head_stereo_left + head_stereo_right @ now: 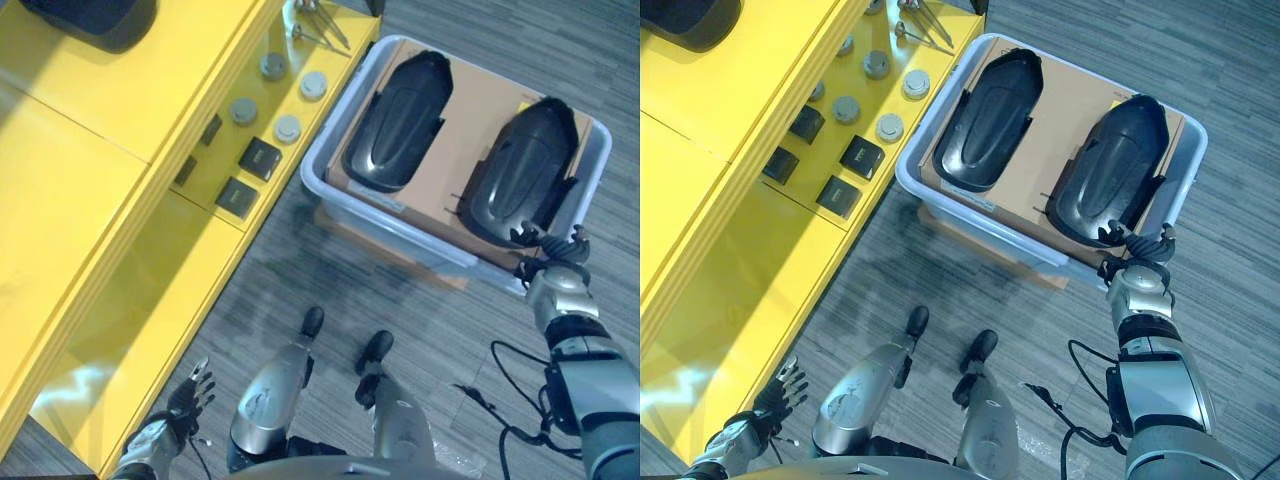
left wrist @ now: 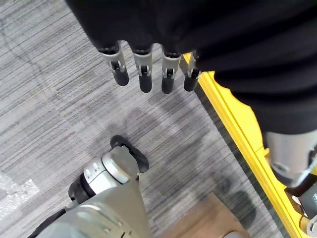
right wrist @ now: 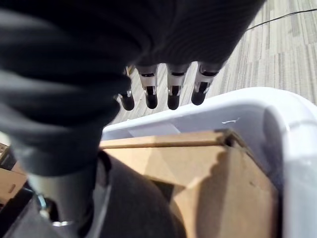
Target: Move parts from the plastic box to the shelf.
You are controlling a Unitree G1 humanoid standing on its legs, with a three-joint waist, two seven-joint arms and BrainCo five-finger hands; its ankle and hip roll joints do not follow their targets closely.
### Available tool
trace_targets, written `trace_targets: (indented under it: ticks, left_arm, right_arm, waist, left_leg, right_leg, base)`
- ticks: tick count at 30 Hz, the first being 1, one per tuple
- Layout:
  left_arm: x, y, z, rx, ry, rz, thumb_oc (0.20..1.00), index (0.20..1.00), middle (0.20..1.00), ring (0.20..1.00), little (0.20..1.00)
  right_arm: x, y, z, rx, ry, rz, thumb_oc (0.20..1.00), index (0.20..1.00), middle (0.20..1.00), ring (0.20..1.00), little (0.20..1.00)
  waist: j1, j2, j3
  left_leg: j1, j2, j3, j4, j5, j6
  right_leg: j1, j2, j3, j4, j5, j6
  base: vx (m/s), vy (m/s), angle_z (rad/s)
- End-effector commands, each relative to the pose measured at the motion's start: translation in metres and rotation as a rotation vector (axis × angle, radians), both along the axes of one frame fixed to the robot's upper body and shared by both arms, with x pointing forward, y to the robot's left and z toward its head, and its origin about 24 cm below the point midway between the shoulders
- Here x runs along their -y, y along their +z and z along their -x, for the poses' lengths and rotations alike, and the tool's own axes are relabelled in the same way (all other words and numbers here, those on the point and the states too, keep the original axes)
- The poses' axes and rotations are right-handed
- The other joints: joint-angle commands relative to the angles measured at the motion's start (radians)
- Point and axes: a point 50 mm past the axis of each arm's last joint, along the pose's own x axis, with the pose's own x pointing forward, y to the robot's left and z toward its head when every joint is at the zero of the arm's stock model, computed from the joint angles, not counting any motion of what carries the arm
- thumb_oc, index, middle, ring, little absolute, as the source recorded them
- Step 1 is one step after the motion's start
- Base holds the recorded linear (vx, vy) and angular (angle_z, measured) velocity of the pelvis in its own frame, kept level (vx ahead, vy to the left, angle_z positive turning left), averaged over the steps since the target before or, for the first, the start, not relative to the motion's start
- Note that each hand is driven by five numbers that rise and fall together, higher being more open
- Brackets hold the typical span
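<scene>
Grey carpet underfoot: two black parts [image 1: 523,170] lie on cardboard in the plastic box [image 1: 345,205], beside the yellow shelf [image 1: 130,230]. My right hand [image 1: 550,255], fingers relaxed and apart, hovers over the near part; I should curl under its edge before lifting.

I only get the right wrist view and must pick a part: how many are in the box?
Observer: Two, both black, lying on cardboard: the left part nearer the shelf, and the right part, whose near end is by the right hand.
Operator: Is the other hand free?
Observer: Yes. The left hand hangs open low beside the shelf, holding nothing.
Operator: What is on the shelf already?
Observer: Grey discs and black blocks sit on it, next to the box.
</scene>
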Motion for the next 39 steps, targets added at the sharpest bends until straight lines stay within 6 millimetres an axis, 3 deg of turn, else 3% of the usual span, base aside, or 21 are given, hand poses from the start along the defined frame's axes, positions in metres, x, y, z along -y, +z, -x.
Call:
trace_targets:
  ticks: [1,9,11,13,26,32,35,39]
  left_arm:
    - [-0.02,0.005,0.008,0.008,-0.012,-0.045,1.0,1.0,1.0,1.0,1.0]
    - [-0.017,0.007,0.003,0.028,-0.029,-0.032,1.0,1.0,1.0,1.0,1.0]
    - [-0.016,0.008,0.0,0.035,-0.031,-0.03,1.0,1.0,1.0,1.0,1.0]
    - [-0.016,0.009,-0.001,0.043,-0.03,-0.026,1.0,1.0,1.0,1.0,1.0]
    - [-0.01,0.025,-0.021,0.186,-0.061,0.031,1.0,1.0,1.0,1.0,1.0]
    - [0.008,0.071,-0.065,0.417,-0.172,0.088,1.0,1.0,1.0,1.0,1.0]
    - [0.033,0.121,-0.099,0.595,-0.307,0.11,1.0,1.0,1.0,1.0,1.0]
    - [0.064,0.142,-0.12,0.626,-0.364,0.169,1.0,1.0,1.0,1.0,1.0]
  right_arm:
    - [0.016,0.017,0.005,-0.008,0.016,0.078,1.0,1.0,1.0,1.0,1.0]
    - [0.015,0.016,0.002,-0.05,0.046,0.078,1.0,1.0,1.0,1.0,1.0]
    - [0.016,0.016,0.002,-0.058,0.052,0.081,0.762,0.762,0.762,0.762,0.762]
    - [0.016,0.016,0.002,-0.057,0.061,0.082,0.2,0.2,0.2,0.2,0.2]
    - [0.006,0.025,-0.007,-0.001,0.115,0.084,0.2,0.2,0.2,0.2,0.2]
    - [-0.029,0.028,-0.014,0.12,0.237,0.103,0.2,0.2,0.2,0.2,0.2]
    - [-0.065,0.018,-0.01,0.173,0.338,0.08,0.2,0.2,0.2,0.2,0.2]
    - [-0.096,0.003,-0.009,0.14,0.456,0.089,0.2,0.2,0.2,0.2,0.2]
  waist:
    - [0.018,-0.014,-0.046]
    - [0.018,-0.004,-0.031]
    - [0.017,-0.003,-0.027]
    - [0.017,-0.005,-0.025]
    - [0.012,-0.02,-0.028]
    - [-0.001,-0.056,-0.087]
    - [-0.029,-0.077,-0.163]
    - [-0.059,-0.082,-0.225]
  left_leg:
    - [-0.106,0.034,0.006,0.082,-0.032,-0.019]
    - [-0.124,0.03,0.011,0.076,-0.026,-0.02]
    - [-0.128,0.03,0.013,0.076,-0.025,-0.02]
    - [-0.132,0.03,0.016,0.077,-0.025,-0.02]
    - [-0.12,0.041,0.026,0.077,-0.03,-0.024]
    - [-0.03,0.057,0.028,0.035,-0.039,-0.029]
    - [0.062,0.074,0.047,0.004,-0.052,-0.032]
    - [0.14,0.089,0.076,-0.026,-0.056,-0.035]
  right_leg:
    - [-0.003,-0.093,0.047,0.046,-0.012,0.099]
    - [-0.026,-0.094,0.05,0.047,-0.011,0.098]
    - [-0.032,-0.095,0.053,0.048,-0.009,0.098]
    - [-0.037,-0.094,0.055,0.048,-0.008,0.098]
    - [-0.028,-0.085,0.056,0.047,-0.009,0.095]
    - [0.056,-0.066,0.06,0.0,-0.006,0.092]
    - [0.134,-0.049,0.081,-0.039,-0.008,0.089]
    - [0.195,-0.039,0.106,-0.064,-0.011,0.088]
  base:
    - [-0.05,0.007,0.0]
    - [-0.02,0.012,0.0]
    - [0.0,0.0,0.0]
    - [0.0,0.0,0.0]
    - [0.0,-0.007,0.0]
    - [0.03,-0.07,0.0]
    - [0.12,-0.041,-0.15]
    - [0.13,0.014,-0.22]
